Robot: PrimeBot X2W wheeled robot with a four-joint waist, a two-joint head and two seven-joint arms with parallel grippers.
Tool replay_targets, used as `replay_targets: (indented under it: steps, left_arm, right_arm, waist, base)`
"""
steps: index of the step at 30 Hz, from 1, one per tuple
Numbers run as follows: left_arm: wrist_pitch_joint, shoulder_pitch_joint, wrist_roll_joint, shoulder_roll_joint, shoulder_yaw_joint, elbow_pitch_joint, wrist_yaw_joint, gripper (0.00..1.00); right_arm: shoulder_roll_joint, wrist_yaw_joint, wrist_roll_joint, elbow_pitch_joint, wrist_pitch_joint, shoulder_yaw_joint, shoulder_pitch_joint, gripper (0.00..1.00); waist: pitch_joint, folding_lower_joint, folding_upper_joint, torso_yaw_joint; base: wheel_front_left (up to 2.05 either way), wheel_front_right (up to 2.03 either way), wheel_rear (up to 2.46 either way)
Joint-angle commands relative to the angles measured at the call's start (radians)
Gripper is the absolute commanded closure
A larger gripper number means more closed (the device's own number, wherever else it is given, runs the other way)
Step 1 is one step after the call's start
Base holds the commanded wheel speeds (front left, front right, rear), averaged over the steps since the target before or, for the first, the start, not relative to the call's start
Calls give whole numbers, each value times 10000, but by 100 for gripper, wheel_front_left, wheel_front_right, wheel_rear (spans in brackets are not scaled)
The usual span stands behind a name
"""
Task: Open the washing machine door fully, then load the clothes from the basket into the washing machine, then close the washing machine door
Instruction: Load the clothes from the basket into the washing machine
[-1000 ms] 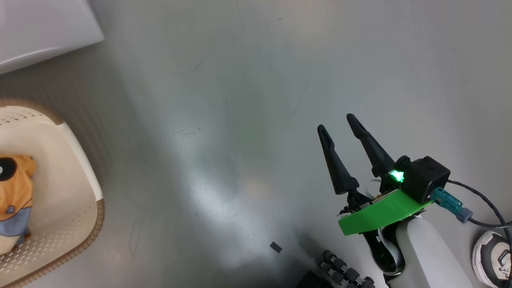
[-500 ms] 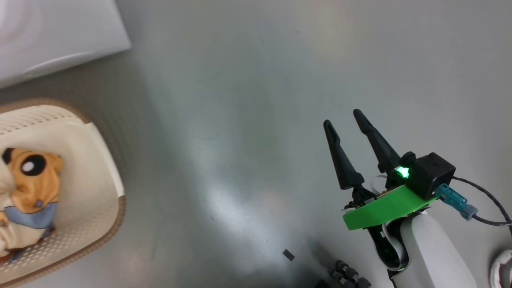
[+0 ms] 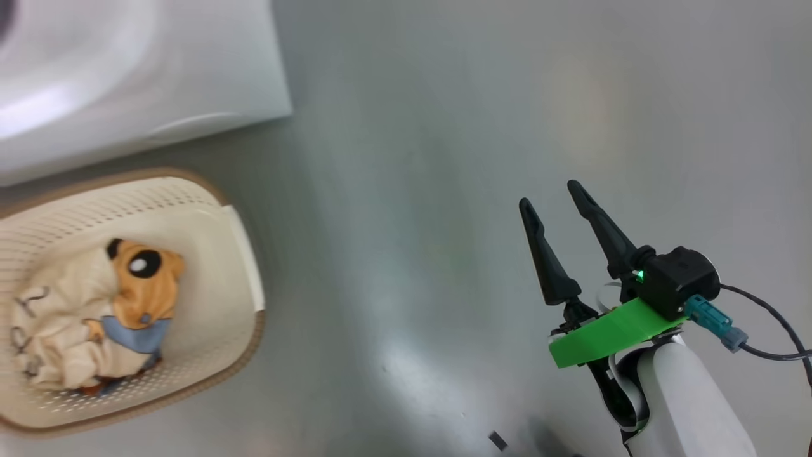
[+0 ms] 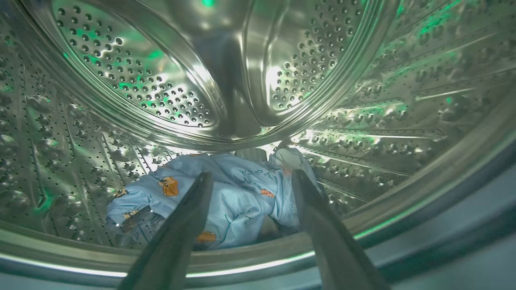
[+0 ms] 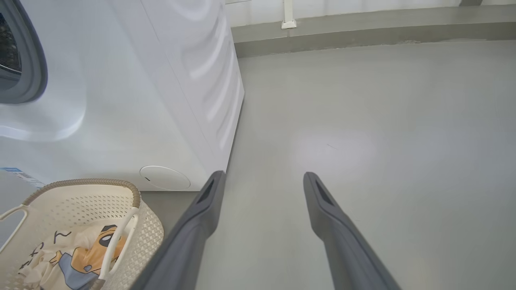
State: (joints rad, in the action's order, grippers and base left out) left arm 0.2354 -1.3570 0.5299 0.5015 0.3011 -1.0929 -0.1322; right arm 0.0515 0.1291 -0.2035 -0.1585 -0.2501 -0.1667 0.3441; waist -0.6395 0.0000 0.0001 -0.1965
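Note:
In the left wrist view my left gripper [image 4: 250, 177] is open at the mouth of the washing machine's steel drum [image 4: 161, 88]. A light blue cloth with orange-brown prints [image 4: 238, 197] lies on the drum floor just beyond the fingertips, free of them. The cream basket [image 3: 244, 254] sits on the floor at the lower left, in front of the white washing machine [image 3: 127, 82], holding a cream and orange garment [image 3: 95, 317]. My right gripper [image 3: 550, 193] hovers open and empty over bare floor at the right. The right wrist view shows the basket [image 5: 137, 209] and machine [image 5: 121, 100].
Grey floor [image 3: 412, 158] stretches between the basket and my right arm. A small dark scrap [image 3: 498, 440] lies on the floor near the bottom edge. A wall base [image 5: 363, 28] runs behind the machine.
The head camera has swung left, bringing more of the basket and machine into view. My right gripper holds the same open pose.

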Motion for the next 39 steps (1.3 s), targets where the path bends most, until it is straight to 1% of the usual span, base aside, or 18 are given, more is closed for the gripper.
replay_targets:
  steps: [1,6,11,15,19,20,22,26,28,32,35,39]
  left_arm:
    - [75,473,313,535,112,466,17,0]
    - [166,1743,1187,606,645,1380,17,0]
    - [238,3080,1680,657,934,2340,16,0]
    - [257,4228,1842,641,835,3155,16,0]
    - [261,5662,2003,402,306,4121,139,0]
    - [261,5662,2003,402,306,4121,139,0]
    - [261,6383,2107,267,-87,4682,336,0]
    - [262,7857,1755,105,-476,5985,739,0]
    - [262,8568,1509,-30,-780,6677,1102,0]
    - [263,10078,995,-413,-1252,7995,1674,0]
    - [263,11092,530,-670,-1336,8684,1938,0]
    - [263,12145,259,-1096,-1491,9299,2200,0]
  right_arm:
    - [-13,16,176,138,-110,-196,-429,0]
    - [-13,16,330,115,2,-150,-604,0]
    - [-13,16,444,159,143,-88,-847,0]
    - [-13,16,496,209,246,-39,-1067,0]
    - [-13,16,519,267,364,31,-1339,0]
    - [-13,16,519,267,364,31,-1339,0]
    - [-13,16,526,308,436,87,-1484,0]
    - [-13,16,561,421,583,232,-1799,0]
    - [-13,16,584,484,651,311,-1950,0]
    - [-13,16,571,612,765,422,-2251,0]
    - [-13,16,546,688,845,509,-2529,0]
    - [-7,16,493,773,906,444,-2853,0]
  waist:
    - [647,0,-1,624]
    - [1184,0,-1,1008]
    - [1784,0,-1,1345]
    - [2306,0,-1,1576]
    - [2856,0,-1,1784]
    - [2856,0,-1,1784]
    - [3101,0,-1,1874]
    - [3584,0,-1,2058]
    - [3817,0,-1,2132]
    - [4288,0,-1,2243]
    - [4684,0,-1,2355]
    - [5204,0,-1,2456]
  base:
    - [0,0,0]
    - [0,0,0]
    - [0,0,0]
    - [0,0,0]
    - [0,0,0]
    - [0,0,0]
    - [0,0,0]
    - [0,0,0]
    - [0,0,0]
    - [0,0,0]
    - [0,0,0]
    - [0,0,0]
